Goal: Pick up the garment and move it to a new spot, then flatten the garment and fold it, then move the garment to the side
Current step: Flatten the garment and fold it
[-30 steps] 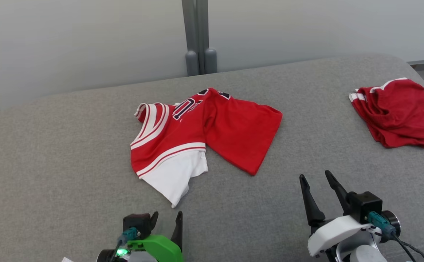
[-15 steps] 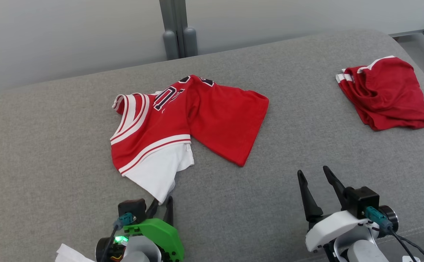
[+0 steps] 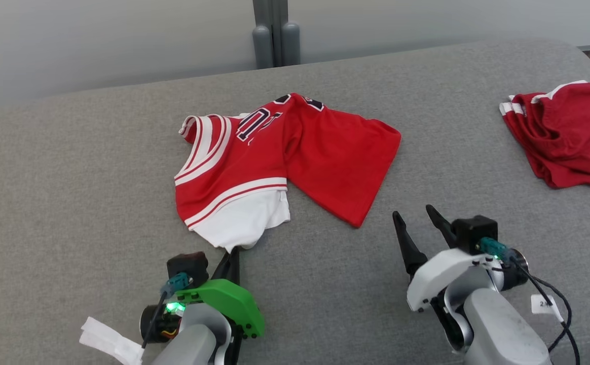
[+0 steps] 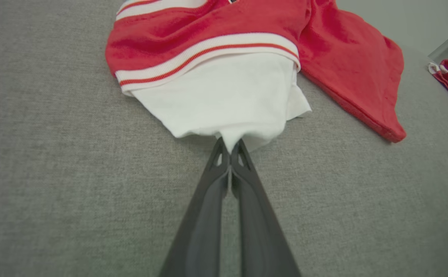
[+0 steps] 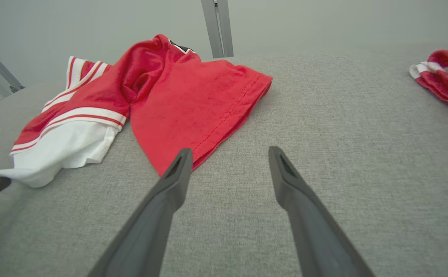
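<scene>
One white corner of the garment (image 3: 285, 152) sits pinched by left gripper (image 4: 229, 143).

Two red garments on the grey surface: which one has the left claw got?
The middle jersey with striped trim: the left claw is shut on its white corner. The other red garment lies apart at far right, untouched.

Lab-like test space: grey fabric-covered table (image 3: 72, 177), bare pale wall panels (image 3: 97, 45), metal post (image 3: 274, 30).

Red jersey (image 3: 335, 152) (white-striped trim), grey surface (image 3: 72, 177)
</scene>
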`<state>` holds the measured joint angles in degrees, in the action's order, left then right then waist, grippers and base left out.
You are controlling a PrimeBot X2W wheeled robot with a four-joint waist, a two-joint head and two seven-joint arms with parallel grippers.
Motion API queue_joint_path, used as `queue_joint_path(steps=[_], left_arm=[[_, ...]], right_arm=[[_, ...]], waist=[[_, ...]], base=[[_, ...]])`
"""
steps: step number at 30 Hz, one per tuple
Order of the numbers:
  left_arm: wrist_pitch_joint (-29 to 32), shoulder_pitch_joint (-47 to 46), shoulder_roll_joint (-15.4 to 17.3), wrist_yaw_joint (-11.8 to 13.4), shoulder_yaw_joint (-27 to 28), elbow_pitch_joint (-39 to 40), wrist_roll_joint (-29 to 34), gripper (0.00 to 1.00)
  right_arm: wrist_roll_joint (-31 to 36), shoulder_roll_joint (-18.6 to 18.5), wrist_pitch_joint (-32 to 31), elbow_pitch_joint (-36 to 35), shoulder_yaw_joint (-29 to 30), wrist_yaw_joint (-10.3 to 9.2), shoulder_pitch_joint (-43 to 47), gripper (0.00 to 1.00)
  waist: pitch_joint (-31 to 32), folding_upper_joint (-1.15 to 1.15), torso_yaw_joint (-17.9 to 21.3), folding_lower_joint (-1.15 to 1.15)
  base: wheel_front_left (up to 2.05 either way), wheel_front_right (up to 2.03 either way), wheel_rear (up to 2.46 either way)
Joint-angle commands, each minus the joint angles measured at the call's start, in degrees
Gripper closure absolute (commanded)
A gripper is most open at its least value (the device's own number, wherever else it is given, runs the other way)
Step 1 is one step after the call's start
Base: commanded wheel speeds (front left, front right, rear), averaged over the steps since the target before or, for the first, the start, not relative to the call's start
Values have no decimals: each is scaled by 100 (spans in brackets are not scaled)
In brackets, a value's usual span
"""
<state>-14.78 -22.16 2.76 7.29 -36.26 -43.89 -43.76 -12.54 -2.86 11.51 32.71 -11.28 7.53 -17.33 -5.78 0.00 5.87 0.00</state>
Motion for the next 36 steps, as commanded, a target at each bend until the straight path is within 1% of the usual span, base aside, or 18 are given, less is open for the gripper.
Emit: queue_joint_path(steps=[1,6,11,16,20,22,23,24,26,27,31,36], left_arm=[[-51,-128,27,37,2,60,-4,100],[-46,-90,26,76,100,418,180,100],[-47,7,26,92,219,649,355,100],[-42,81,26,84,399,791,512,100],[-42,110,25,52,558,881,667,100],[-42,130,26,36,630,913,717,100],[-42,139,25,32,666,924,742,100],[-43,145,25,28,698,930,756,100],[-43,152,26,9,770,939,796,100],[-43,157,26,-2,806,949,821,100],[-42,179,26,-22,1010,1022,962,100],[-43,249,60,-34,1382,1390,1204,100]], right_arm=[[-12,-7,-78,200,-42,-9,-219,0],[-411,-8,-200,977,-239,-9,-795,0],[-696,-11,-210,1616,-571,-9,-1141,0],[-999,-13,-131,2064,-977,-9,-1346,0],[-1218,-10,-40,2320,-1157,-9,-1473,1],[-1277,-13,41,2449,-1192,-9,-1579,30],[-1293,-12,76,2530,-1210,-9,-1632,52],[-1294,-11,106,2602,-1230,-9,-1669,58],[-1301,-10,123,2773,-1276,-9,-1749,78],[-1312,-8,148,2844,-1299,-9,-1796,100],[-1373,-16,263,2974,-1288,-9,-1934,100],[-1393,-11,370,2825,-1090,-9,-1989,100]], waist=[[-122,0,-185,0],[-251,0,-481,0],[-326,0,-674,0],[-371,0,-756,0],[-391,0,-764,0],[-399,0,-752,0],[-403,0,-747,0],[-407,0,-741,0],[-419,0,-726,0],[-424,0,-717,0],[-413,0,-671,0],[-259,0,-527,0]], base=[[0,0,0],[0,0,0],[0,0,0],[0,0,0],[0,0,0],[0,0,0],[0,0,0],[0,0,0],[0,0,0],[0,0,0],[0,0,0],[0,0,0]])
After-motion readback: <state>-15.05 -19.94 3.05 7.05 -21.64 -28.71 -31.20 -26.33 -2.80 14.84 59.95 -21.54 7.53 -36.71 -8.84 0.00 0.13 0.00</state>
